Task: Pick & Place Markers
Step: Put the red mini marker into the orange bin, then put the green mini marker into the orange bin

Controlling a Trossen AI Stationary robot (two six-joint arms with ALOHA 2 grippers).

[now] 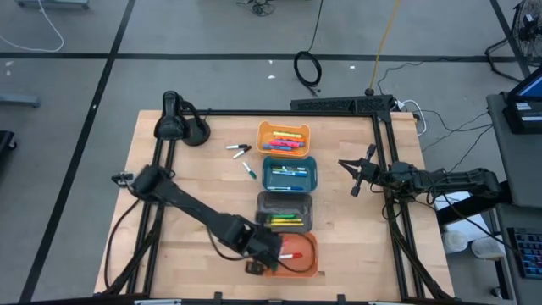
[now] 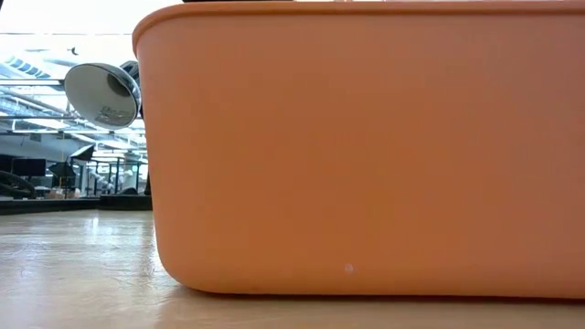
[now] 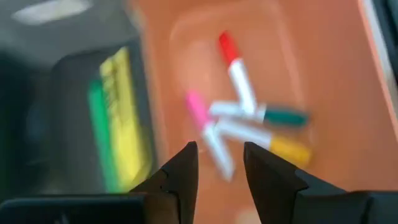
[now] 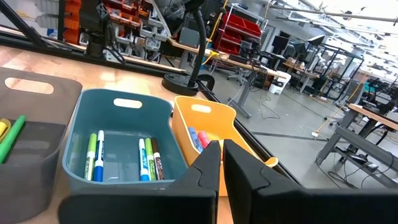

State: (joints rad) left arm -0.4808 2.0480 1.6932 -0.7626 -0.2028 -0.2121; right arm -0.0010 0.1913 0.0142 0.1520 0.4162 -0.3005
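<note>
My left gripper (image 3: 221,165) hangs open over the orange bin (image 1: 303,264) at the table's near edge, its fingers pointing steeply down with nothing between them. Below it, on the bin's floor, lie several markers: one red-capped (image 3: 238,78), one pink-capped (image 3: 200,113), one green-capped (image 3: 283,116) and one yellow-capped (image 3: 287,149). In the high view the gripper (image 1: 273,257) stands at the bin's left end. My right gripper (image 1: 356,175) waits shut at the table's right side, level, well clear of the bins.
Behind the orange bin stand a grey bin (image 1: 284,211), a teal bin (image 1: 289,174) and a light orange bin (image 1: 284,138), each with markers inside. Loose markers (image 1: 238,151) (image 1: 249,169) lie on the table left of the bins. A black lamp (image 1: 174,123) stands far left.
</note>
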